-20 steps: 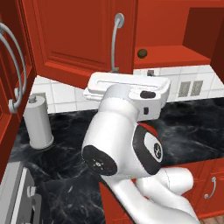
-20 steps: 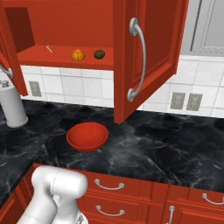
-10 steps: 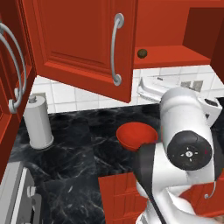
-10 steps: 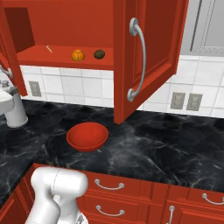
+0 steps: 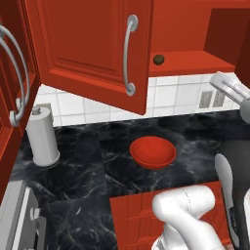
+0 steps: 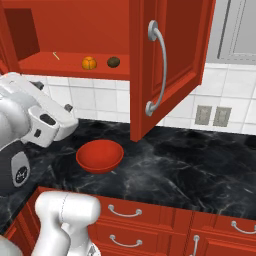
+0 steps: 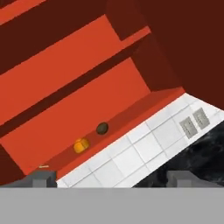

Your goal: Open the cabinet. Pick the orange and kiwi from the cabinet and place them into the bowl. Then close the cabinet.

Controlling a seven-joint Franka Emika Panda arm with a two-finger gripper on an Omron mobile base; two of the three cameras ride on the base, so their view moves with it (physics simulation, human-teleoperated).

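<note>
The cabinet (image 6: 165, 65) stands above and ahead of the gripper (image 7: 111, 177), both doors swung wide, its lower shelf exposed. The black marbled counter (image 6: 200, 170) runs below the gripper, backed by white tile. On it, below and to the right of the gripper in the right base view, sits the bowl (image 6: 99, 155), with no fruit inside. A paper towel roll (image 5: 41, 136) stands upright on the counter, well away to the left. On the shelf ahead of the gripper lie the orange (image 7: 81, 145) and the kiwi (image 7: 102, 128), near each other but apart. The gripper's fingers (image 7: 41, 178) are spread wide, holding nothing.
</note>
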